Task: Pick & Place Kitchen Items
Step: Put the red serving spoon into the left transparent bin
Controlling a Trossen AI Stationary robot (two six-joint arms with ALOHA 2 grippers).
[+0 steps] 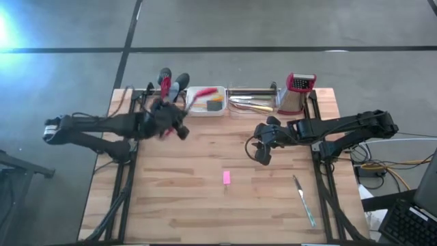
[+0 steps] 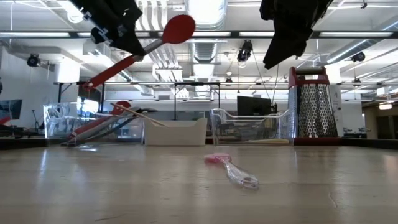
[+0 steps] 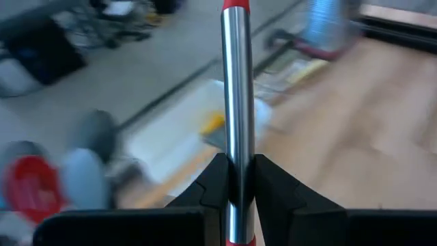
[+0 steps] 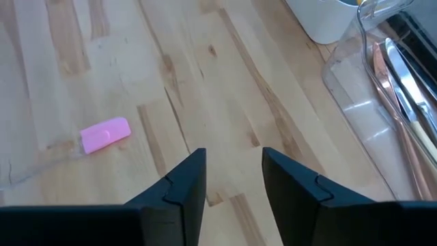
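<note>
So the left claw is sitting clamped on the shiny metal shaft of a red spoon, holding it up off the worktop around the 10 o'clock area of the high view; in the low view the red spoon head is pointing up and to the right, handle slanting down. The right claw is hanging over the wood at about 2 o'clock with its fingers apart and nothing between them.

A pink block is lying near the middle, slightly toward 6 o'clock, well apart from both claws. A pale-handled knife is lying around 4 o'clock.

Along the 12 o'clock edge: more long-handled spoons are sticking out of a clear bin at 11, a white tray with yellow and orange bits is sitting next to them, then a clear container with knives, and the red-topped grater at about 1
</note>
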